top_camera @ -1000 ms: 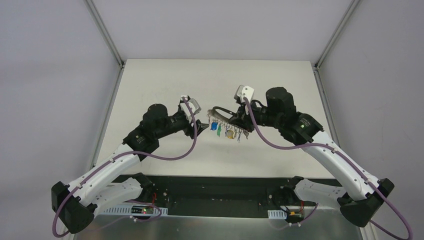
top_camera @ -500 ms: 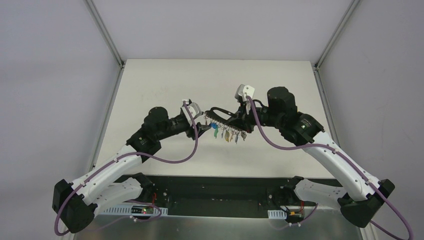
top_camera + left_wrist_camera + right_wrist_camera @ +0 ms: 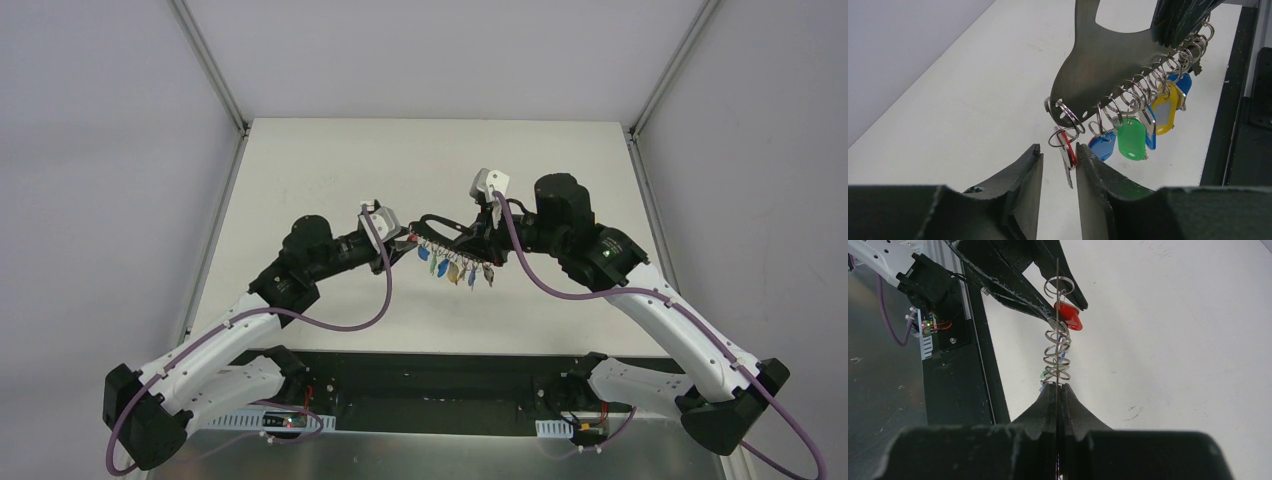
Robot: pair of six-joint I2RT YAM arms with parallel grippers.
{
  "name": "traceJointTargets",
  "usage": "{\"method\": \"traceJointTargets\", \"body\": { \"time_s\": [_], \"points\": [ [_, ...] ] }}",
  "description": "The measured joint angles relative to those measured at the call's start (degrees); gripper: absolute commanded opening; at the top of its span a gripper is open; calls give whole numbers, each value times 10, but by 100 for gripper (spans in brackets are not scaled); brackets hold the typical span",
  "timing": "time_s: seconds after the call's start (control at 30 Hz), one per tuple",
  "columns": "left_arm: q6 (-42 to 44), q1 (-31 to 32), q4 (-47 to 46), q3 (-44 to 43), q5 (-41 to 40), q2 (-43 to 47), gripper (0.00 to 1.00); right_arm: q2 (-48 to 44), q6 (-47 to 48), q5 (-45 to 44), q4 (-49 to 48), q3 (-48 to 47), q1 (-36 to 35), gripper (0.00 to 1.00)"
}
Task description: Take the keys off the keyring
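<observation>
We see the right end effector point(image 3: 468, 238) clenched on the keyring point(image 3: 1108, 65), holding it up off the tabletop point(image 3: 330, 170) near the middle of the top view. From its own wrist camera, the jaws are pressed together with the thin metal edge-on between them.

The keyring is a flat grey plate with a row of holes along one edge and small wire rings point(image 3: 1143, 87) threaded through them. The keys point(image 3: 455, 268) dangle from those rings toward 6 o'clock in the top view, with blue, green and yellow heads side by side.

The left end effector point(image 3: 1058, 147) sits at the keyring's 9 o'clock end. Its jaws are parted — released — with the red key point(image 3: 1068, 152) hanging in the gap between them, close to the jaw at 3 o'clock in the left wrist view. We cannot tell whether it touches that jaw. The red key is the last in the row, a little apart from the blue one beside it.
</observation>
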State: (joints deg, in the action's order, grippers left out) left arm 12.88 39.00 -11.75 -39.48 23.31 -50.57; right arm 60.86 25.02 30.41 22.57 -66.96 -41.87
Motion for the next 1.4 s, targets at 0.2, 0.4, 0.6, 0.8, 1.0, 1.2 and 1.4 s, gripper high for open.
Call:
{"method": "traceJointTargets", "body": {
  "time_s": [0.2, 0.4, 0.6, 0.8, 1.0, 1.2, 1.4],
  "points": [
    [4, 0, 0, 0, -9, 10, 41, 0, -2, 1, 0, 0, 0, 0],
    [6, 0, 0, 0, -8, 7, 46, 0, -5, 5, 0, 0, 0, 0],
    [6, 0, 0, 0, 3, -5, 40, 0, -8, 18, 0, 0, 0, 0],
    [7, 0, 0, 0, 3, -8, 30, 0, -10, 27, 0, 0, 0, 0],
    [8, 0, 0, 0, 3, -8, 7, 0, -15, 27, -2, 1, 0, 0],
    [12, 0, 1, 0, 1, -8, 0, -7, -28, 21, -14, 16, 0, 0],
    [14, 0, 11, 0, -19, -8, 0, -39, -46, -26, -39, 63, 0, 0]
  ]
}}
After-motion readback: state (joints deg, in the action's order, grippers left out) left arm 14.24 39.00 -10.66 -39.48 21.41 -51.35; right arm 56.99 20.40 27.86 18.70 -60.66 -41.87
